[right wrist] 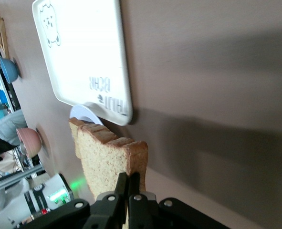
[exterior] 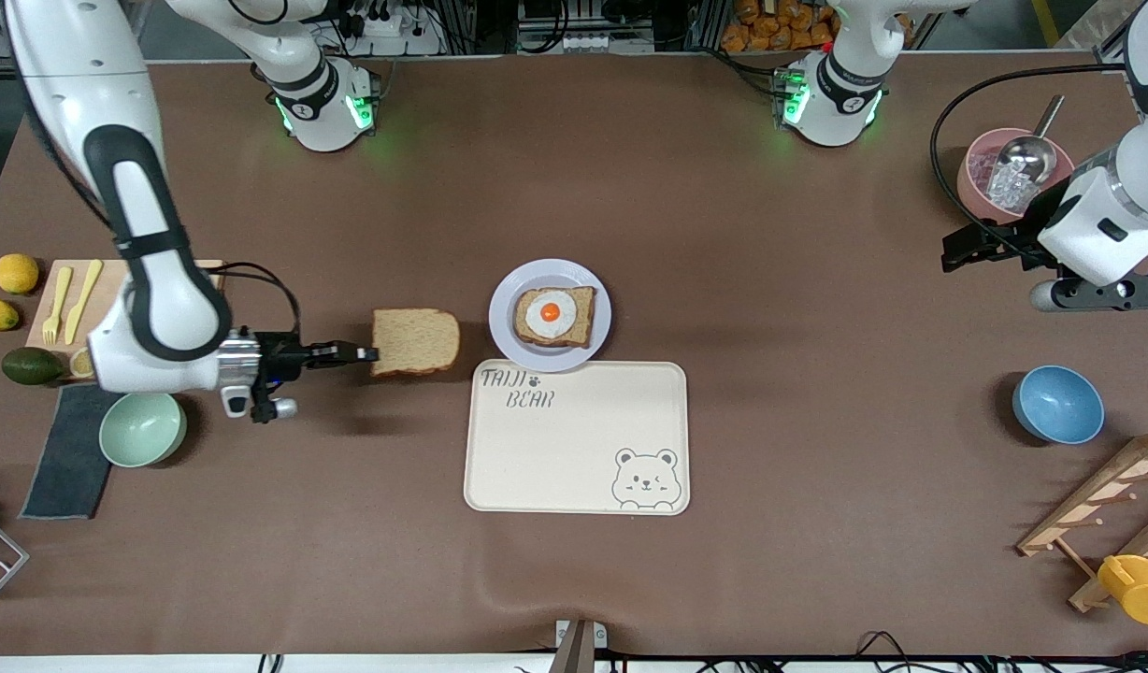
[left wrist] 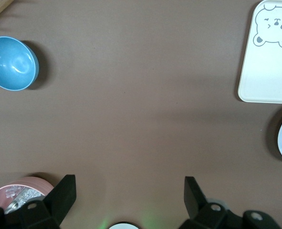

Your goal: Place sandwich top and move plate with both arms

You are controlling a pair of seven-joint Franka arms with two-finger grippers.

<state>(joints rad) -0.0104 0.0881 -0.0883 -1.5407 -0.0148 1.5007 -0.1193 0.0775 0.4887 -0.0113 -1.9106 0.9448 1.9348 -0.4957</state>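
- Front view shows my right tool (exterior: 373,354) pinched shut on one edge of the sandwich top (exterior: 415,342), which I carry flat above the worktop (exterior: 574,187), over the stretch between the green bowl (exterior: 142,428) and the plate (exterior: 506,329).
- What the coming move turns on, as I judge it: from the held slice the plate lies at about 3 o'clock in the front view, just a little toward 2. My right tool points that same way, so the slice leads and the carry should be nearly straight.
- On the plate lies a bread slice with a fried egg (exterior: 554,317), crust corners slightly turned against my slice; I expect a small twist will be needed to stack them square.
- My right arm is plainly the nearer one to the plate. My left tool (left wrist: 130,196) hangs with its jaws wide apart and nothing between them, over the worktop by the pink bowl (exterior: 974,178), and waits.
- Containers: the pink bowl holds ice and a metal scoop (exterior: 1032,154); the blue bowl (exterior: 1057,404) and the green bowl look bare inside.
- At 6 o'clock from the plate, touching or nearly touching its rim, lies the bear tray (exterior: 576,439), with nothing on it.
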